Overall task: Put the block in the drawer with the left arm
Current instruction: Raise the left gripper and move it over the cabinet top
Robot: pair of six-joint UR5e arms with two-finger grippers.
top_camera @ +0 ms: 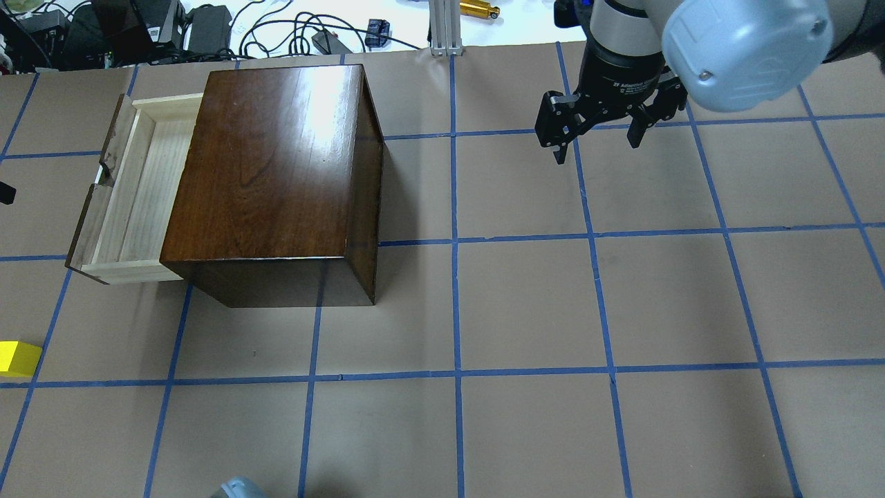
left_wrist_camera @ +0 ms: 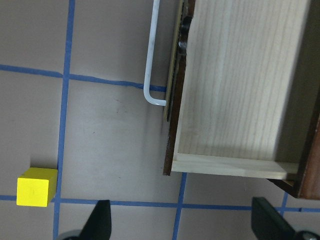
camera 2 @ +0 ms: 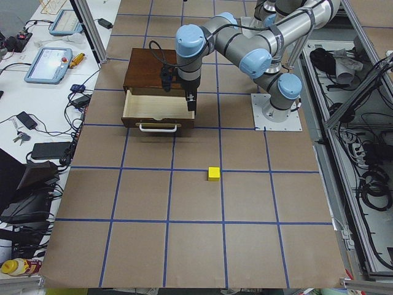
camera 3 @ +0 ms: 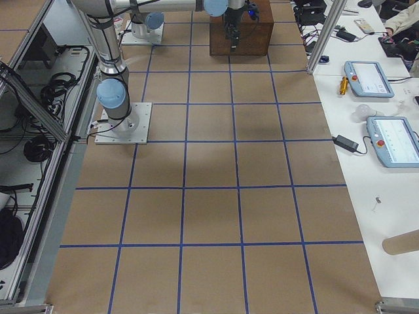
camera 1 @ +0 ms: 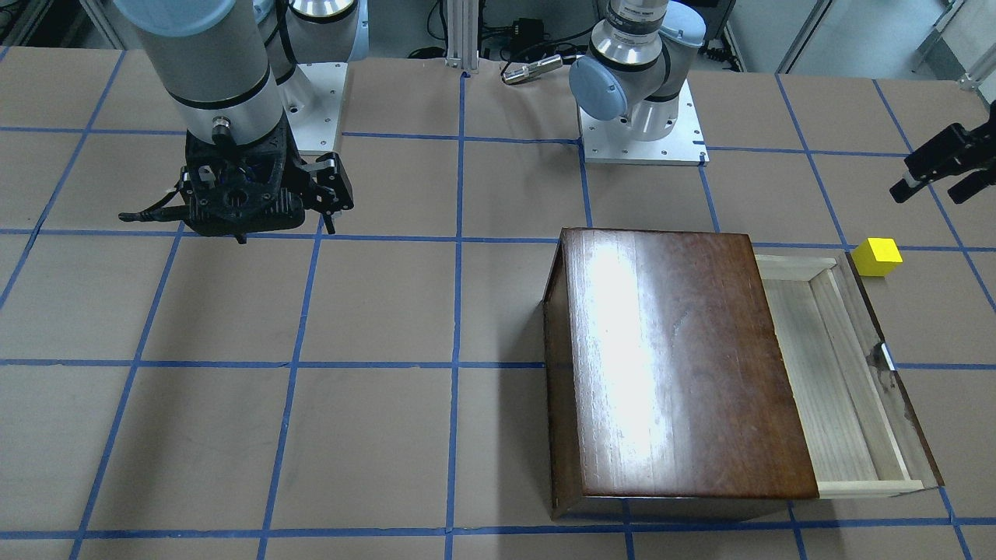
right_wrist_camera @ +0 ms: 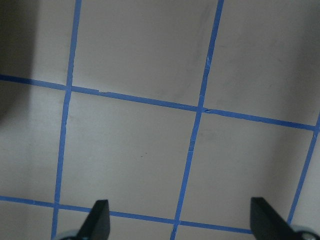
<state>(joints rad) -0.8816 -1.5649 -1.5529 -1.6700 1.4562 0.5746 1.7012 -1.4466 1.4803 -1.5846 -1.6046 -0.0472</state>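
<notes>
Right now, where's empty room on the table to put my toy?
The big squares between the wooden box and the right hand are bare. The open drawer is empty too. It's tighter past the drawer's front, near the block and left hand.

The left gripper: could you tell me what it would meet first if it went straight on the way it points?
Most likely bare table, just off the corner of the open drawer; the left gripper points straight down. The block sits aside. Height unclear.

Yellow block (camera 1: 877, 257), dark-brown box (camera 1: 669, 365), pale-wood drawer (camera 1: 825, 389), blue-gridded tan table (camera 1: 373, 303)
</notes>
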